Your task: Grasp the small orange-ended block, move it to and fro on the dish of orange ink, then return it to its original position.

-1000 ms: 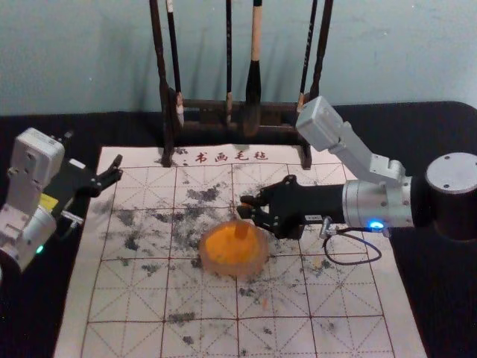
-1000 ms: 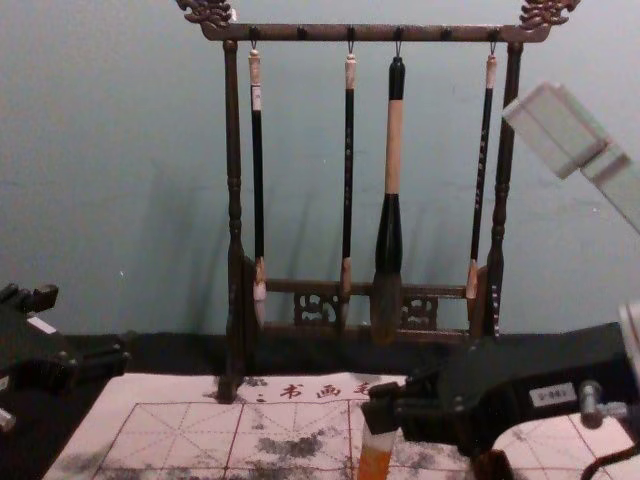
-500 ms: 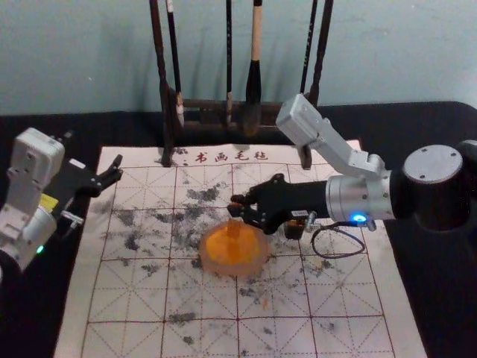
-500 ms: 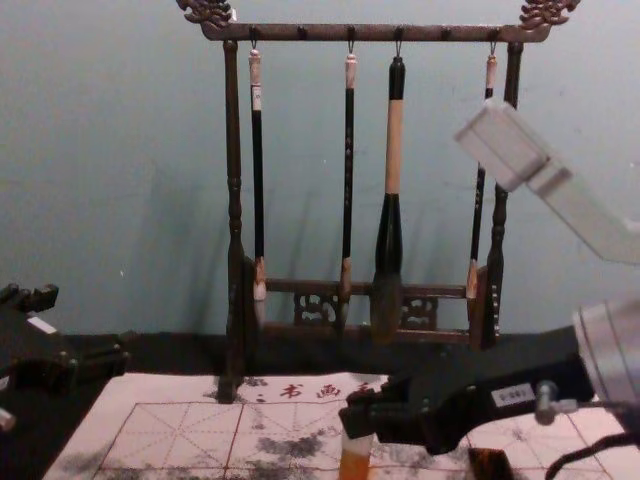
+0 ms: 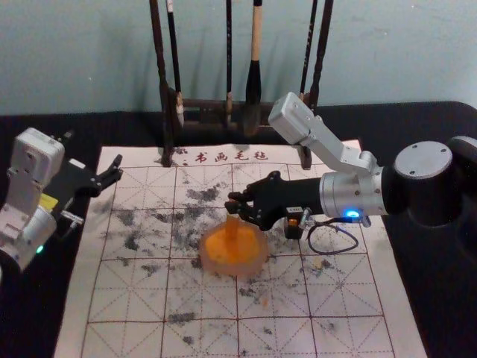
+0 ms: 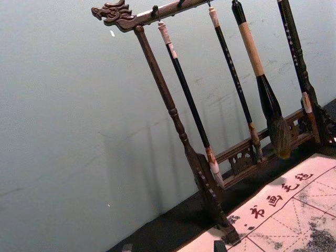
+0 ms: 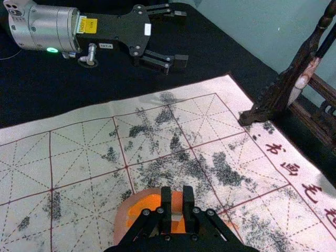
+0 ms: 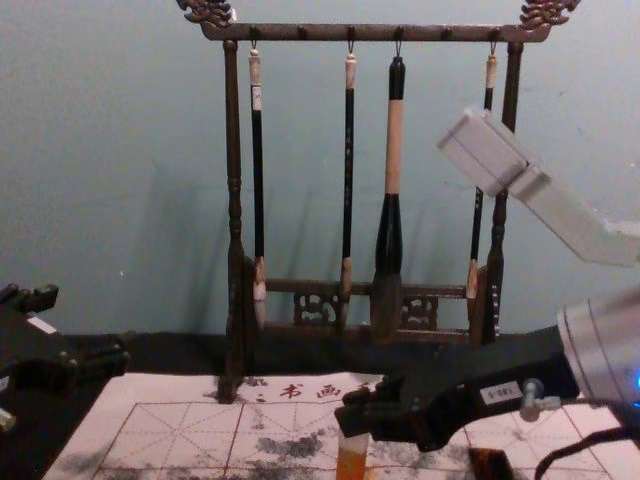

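- Pinches the small orange-ended block (image 5: 233, 239) between the fingers of the right pincer (image 7: 177, 195), above the dish of orange ink (image 5: 211, 263), near the middle of the calligraphy felt (image 5: 335, 298).
- Hangs close to upright from the fingertips, long axis pointing down into the dish, well within the rim; cannot tell light contact with the ink from a slight gap.
- Reaches in from the tabletop's (image 5: 447, 298) right edge with the right arm, clearly the nearer of the two, fingertips aimed toward the felt's left edge.
- Parks the left pincer (image 7: 180, 39) just off the felt's left edge, fingers spread, holding nothing and well apart from the dish.
- Shows a small dark box (image 5: 294, 228) on the felt, to the right of the dish and close by the right pincer; perhaps marks the block's original position, though impossible to confirm.
- Seems to be at the inking step, about midway through the task, with the return left to do.
- Calls next, by judgement, for lowering if needed, then short level strokes toward the felt's left and right edges, block kept upright and inside the rim.
- Risks tilting the block in the grip, or dragging the dish across the felt by pressing too hard or catching the rim.
- Likely handles stiffly, with a wet end apt to drip on the way back.
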Action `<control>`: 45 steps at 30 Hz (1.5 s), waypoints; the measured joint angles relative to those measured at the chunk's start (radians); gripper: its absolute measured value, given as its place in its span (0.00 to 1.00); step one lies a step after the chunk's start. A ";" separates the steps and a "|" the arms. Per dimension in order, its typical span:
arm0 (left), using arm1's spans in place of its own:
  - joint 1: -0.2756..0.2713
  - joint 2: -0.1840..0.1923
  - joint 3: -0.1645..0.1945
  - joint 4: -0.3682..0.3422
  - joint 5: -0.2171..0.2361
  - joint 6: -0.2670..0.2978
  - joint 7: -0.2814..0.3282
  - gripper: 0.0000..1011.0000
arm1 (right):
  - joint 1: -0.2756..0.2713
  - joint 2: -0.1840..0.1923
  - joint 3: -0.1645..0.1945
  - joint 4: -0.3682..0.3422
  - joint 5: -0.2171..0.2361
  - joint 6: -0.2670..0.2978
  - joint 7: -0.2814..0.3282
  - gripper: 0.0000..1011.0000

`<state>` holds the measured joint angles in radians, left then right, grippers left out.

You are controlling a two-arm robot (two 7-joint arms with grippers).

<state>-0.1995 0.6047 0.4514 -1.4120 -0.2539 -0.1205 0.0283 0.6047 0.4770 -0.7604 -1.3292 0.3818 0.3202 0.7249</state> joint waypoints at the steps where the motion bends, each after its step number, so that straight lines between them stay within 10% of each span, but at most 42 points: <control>1: 0.000 0.000 0.000 0.000 0.000 0.000 0.000 0.99 | 0.001 0.000 0.000 0.000 0.000 0.000 0.000 0.13; 45: 0.000 0.000 0.000 0.000 0.000 0.000 0.000 0.99 | 0.003 0.001 -0.007 0.002 -0.029 0.002 -0.006 0.13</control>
<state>-0.1996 0.6047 0.4514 -1.4119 -0.2539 -0.1205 0.0283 0.6082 0.4782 -0.7671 -1.3267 0.3531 0.3224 0.7192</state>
